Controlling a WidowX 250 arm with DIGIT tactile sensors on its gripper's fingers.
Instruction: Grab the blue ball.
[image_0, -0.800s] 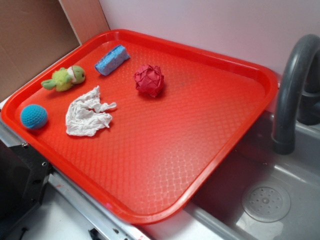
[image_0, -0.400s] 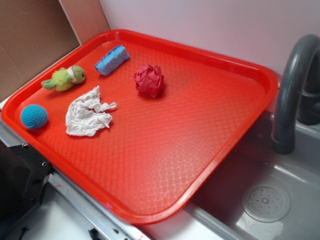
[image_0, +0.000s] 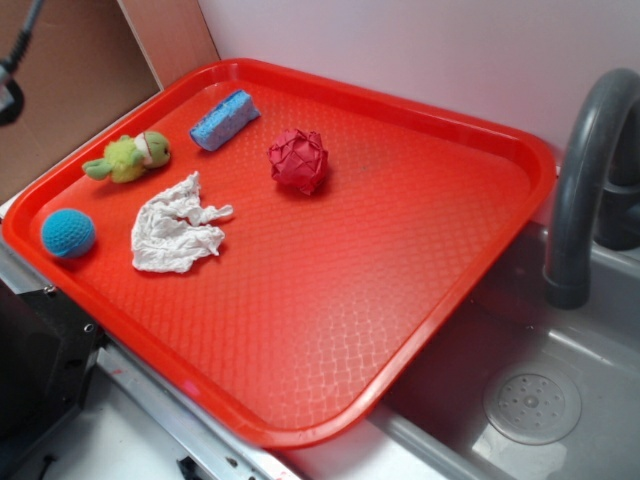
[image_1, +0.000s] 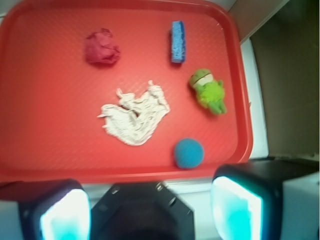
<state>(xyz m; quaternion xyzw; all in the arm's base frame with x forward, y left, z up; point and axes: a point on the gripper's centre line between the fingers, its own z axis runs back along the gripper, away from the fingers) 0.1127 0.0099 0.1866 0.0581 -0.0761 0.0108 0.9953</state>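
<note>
Tray (image_0: 330, 300), red, filling most of both views, partly over sink (image_0: 530, 400). Rag (image_0: 175, 228) crumpled mid-left; red ball (image_0: 298, 160) and sponge (image_0: 224, 119) toward back; green toy (image_0: 128, 157) by left rim. Blue ball (image_0: 68, 233) alone in near-left corner, just beside rag, untouched. Newly arrived since a moment ago: dark bit of arm (image_0: 10, 90) at top-left edge of outside view. Gripper (image_1: 150, 210) high above tray edge, fingers (image_1: 237, 207) spread wide, empty. Likely just starting approach; descent over ball yet to come.
</note>
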